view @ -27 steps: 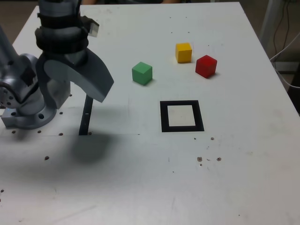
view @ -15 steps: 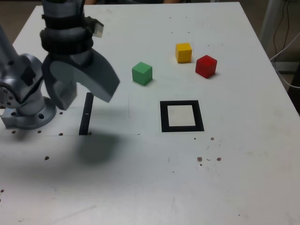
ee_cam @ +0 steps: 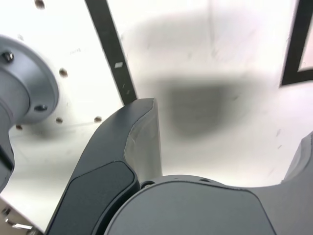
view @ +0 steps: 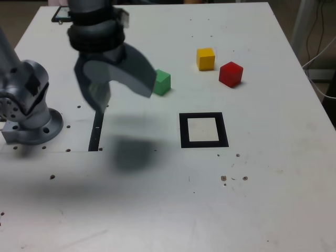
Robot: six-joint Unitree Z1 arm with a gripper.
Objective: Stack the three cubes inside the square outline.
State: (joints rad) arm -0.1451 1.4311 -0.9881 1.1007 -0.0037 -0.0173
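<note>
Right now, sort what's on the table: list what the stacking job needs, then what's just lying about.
Job: green cube, yellow cube, red cube, square outline, gripper.

Lying about: black strip, arm base.

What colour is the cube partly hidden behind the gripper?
Green cube; shows best in the exterior view.

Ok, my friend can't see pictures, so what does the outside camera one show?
A grey robot gripper hangs open and empty above a white table, partly hiding a green cube. Yellow cube and red cube sit farther back; the black square outline holds nothing.
</note>
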